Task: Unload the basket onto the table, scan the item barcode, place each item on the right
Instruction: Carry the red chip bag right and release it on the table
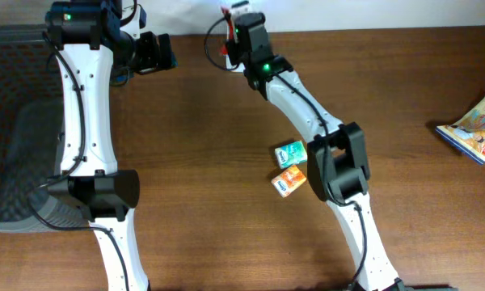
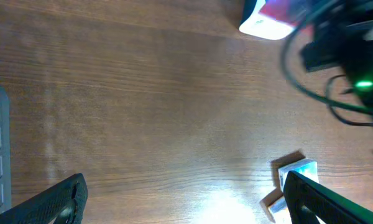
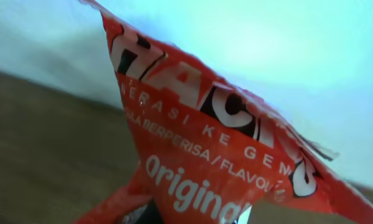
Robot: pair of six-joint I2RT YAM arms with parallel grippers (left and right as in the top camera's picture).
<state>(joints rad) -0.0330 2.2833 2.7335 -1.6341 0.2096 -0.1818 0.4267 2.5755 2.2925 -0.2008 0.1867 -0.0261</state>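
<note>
I see two arms built alike. The left arm and right arm have smooth white links joined by chunky black joint housings. Thin black cables run along the white links. A small green light glows on the black housing behind each end effector. The left end effector has two matte black fingers.

Brown wood-grain table, pale wall behind, dark mesh basket at left.
</note>
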